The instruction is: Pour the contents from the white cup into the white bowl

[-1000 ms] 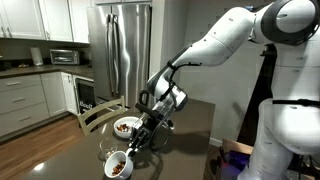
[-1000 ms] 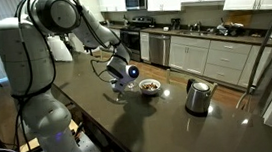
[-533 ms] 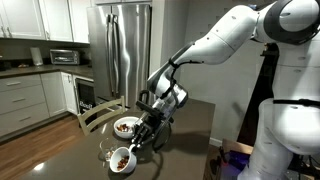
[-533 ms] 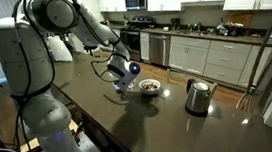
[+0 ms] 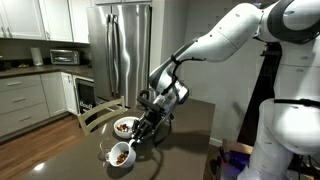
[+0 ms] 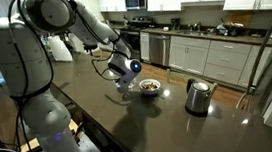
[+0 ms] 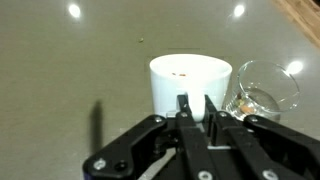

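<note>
My gripper is shut on the handle of the white cup, one finger on each side. In an exterior view the cup hangs tilted over just above the dark table, with brown bits inside. The white bowl with brown bits inside stands just behind it. In an exterior view the gripper holds the cup to the left of the bowl.
A clear glass stands close beside the cup, and it also shows in an exterior view. A steel kettle stands farther along the dark table. A wooden chair back sits at the table's far edge.
The gripper has raised the cup a little off the table and drawn it slightly closer to the bowl. The bowl, glass and kettle have not moved.
</note>
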